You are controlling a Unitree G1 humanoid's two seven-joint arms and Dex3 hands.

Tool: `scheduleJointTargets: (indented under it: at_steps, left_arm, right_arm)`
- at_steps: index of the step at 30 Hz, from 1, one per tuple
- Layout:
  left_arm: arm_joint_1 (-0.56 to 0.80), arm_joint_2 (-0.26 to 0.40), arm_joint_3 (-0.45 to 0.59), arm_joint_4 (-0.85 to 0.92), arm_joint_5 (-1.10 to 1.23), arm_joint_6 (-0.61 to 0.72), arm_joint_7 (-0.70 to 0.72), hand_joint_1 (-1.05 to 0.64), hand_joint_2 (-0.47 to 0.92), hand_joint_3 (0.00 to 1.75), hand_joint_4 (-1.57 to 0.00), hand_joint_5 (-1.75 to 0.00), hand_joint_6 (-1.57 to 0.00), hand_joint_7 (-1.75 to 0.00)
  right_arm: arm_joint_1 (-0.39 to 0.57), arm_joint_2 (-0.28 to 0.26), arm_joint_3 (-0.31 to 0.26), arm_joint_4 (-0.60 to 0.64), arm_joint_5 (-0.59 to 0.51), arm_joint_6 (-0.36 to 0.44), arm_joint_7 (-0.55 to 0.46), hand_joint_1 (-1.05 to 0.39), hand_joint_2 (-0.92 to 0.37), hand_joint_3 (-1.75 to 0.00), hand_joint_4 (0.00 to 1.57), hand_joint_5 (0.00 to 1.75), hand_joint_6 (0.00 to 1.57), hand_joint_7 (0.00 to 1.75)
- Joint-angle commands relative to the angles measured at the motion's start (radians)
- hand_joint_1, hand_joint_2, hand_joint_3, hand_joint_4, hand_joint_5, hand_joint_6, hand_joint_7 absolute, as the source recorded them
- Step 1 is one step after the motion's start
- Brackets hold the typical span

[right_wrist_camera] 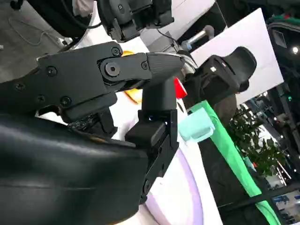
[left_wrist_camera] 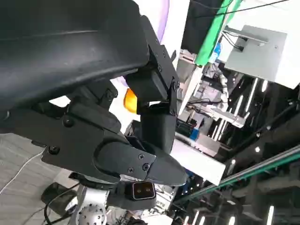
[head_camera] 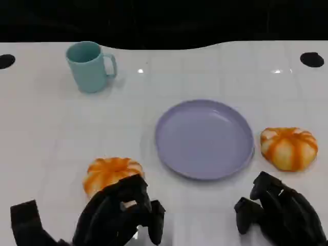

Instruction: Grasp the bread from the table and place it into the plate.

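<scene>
Two orange-and-white bread buns lie on the white table: the left bread [head_camera: 111, 172] near the front, the right bread [head_camera: 288, 148] beside the plate's right rim. The lilac plate [head_camera: 205, 138] sits between them with nothing on it. My left hand [head_camera: 120, 215] hovers just in front of the left bread, its fingers nearly closed and overlapping the bun's near edge, gripping nothing. In the left wrist view a sliver of the right bread [left_wrist_camera: 130, 101] shows past the left hand [left_wrist_camera: 117, 117]. My right hand [head_camera: 279, 210] hangs in front of the right bread, apart from it, holding nothing.
A teal mug [head_camera: 90, 66] stands at the back left, well away from both hands. The table's far edge [head_camera: 164, 46] meets a dark background. In the right wrist view the mug [right_wrist_camera: 194, 126] and plate rim [right_wrist_camera: 180, 187] lie beyond my right hand [right_wrist_camera: 117, 103].
</scene>
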Motion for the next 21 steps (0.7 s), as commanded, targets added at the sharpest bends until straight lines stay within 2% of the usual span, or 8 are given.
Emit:
scheduleJointTargets:
  at_steps: [1, 21]
  left_arm:
    - [0.002, 0.012, 0.009, 0.004, -0.002, -0.002, -0.007, -0.77, 0.92, 0.07, -0.93, -1.68, -0.88, -1.33]
    - [0.003, 0.008, 0.004, -0.004, -0.004, 0.015, -0.002, -0.79, 0.92, 0.07, -0.94, -1.66, -0.90, -1.30]
  right_arm:
    - [0.002, -0.008, -0.005, -0.005, 0.010, 0.001, 0.003, -0.54, -0.92, -0.23, 0.76, 1.66, 0.64, 1.46]
    - [0.001, -0.010, -0.005, -0.006, 0.007, 0.001, -0.004, -0.55, -0.92, -0.24, 0.76, 1.67, 0.65, 1.45]
